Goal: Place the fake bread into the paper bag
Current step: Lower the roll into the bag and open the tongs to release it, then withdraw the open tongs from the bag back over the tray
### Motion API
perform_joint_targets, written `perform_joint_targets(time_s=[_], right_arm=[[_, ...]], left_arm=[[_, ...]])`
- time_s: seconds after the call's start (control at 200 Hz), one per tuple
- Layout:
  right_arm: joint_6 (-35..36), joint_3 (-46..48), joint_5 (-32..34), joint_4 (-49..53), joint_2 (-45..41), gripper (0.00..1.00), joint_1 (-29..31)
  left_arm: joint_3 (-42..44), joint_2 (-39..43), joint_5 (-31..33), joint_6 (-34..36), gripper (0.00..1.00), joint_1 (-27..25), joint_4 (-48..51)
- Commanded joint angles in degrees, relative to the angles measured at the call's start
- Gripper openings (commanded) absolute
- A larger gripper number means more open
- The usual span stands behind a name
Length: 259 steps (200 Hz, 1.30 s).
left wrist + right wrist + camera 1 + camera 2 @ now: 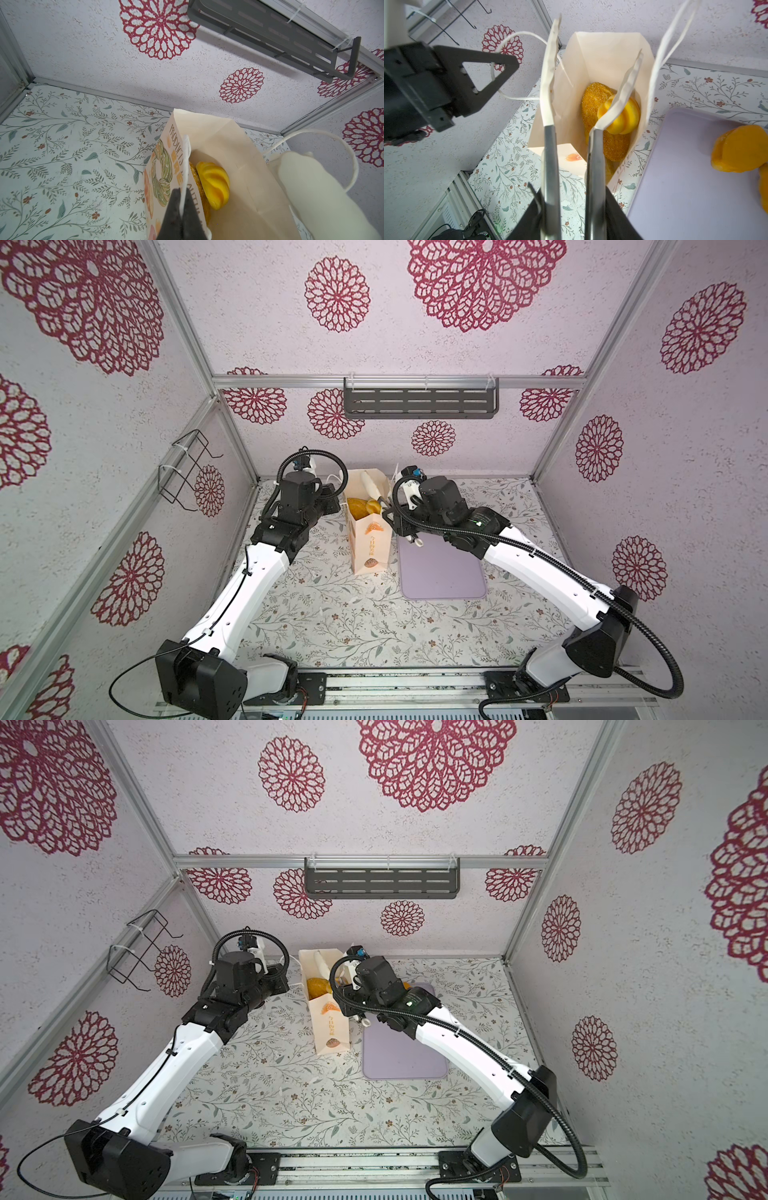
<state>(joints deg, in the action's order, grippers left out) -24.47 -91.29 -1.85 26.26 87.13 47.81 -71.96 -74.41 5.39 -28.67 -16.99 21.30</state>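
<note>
Both top views first: one bag (370,547) stands upright at the back of the surface (332,626), between my two arms. One lilac tray (440,576) lies just beside it on the right. In the bag's mouth I count two breads (365,506), an orange loaf (356,506) and a yellow roll (374,506). The left end effector (334,495) sits at the bag's left rim and the right end effector (384,506) over its right rim; from up here I can't tell their openings. In a top view, a sliver of orange bread (405,984) shows past the right arm, on the tray.

Left wrist: the dark fingers (172,214) are pinched together on one white cord handle (187,149). The loaf and the ribbed roll are inside the bag, touching.

Right wrist: two metal fingers (550,166) with white tips hang over the bag's mouth, a narrow gap between them and nothing in it. I count two handles, one of them caught by the left end effector. In the bag are the loaf, the roll and a yellow edge underneath, maybe a third. Two more breads (741,149) lie on the tray at the frame's edge.
</note>
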Motion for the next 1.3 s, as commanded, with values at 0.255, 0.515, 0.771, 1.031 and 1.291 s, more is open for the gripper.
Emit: perform_joint_targets(time_s=[0.255,0.515,0.771,1.031,1.291], right_arm=[[3.27,-2.07,1.52,-3.97,-8.17,0.38,0.26],[6.57,-2.44,6.56,1.25,-9.51,0.38,0.18],[9.44,-2.17,10.18,3.92,-9.16,0.39,-0.88],[10.6,2.14,7.99,1.65,-12.42,0.39,-8.44],[18.6,6.85,9.81,1.18,-15.47,0.4,-10.55]], left_arm=[[0.36,0.4,1.12,0.93,0.0,-0.49,-0.83],[0.42,1.04,1.29,0.87,0.0,-0.42,-1.04],[0.6,0.68,0.11,0.45,0.0,-0.32,-1.53],[0.51,0.36,0.46,0.62,0.0,-0.31,-1.43],[0.6,0.76,1.03,1.06,0.0,-0.29,-1.5]])
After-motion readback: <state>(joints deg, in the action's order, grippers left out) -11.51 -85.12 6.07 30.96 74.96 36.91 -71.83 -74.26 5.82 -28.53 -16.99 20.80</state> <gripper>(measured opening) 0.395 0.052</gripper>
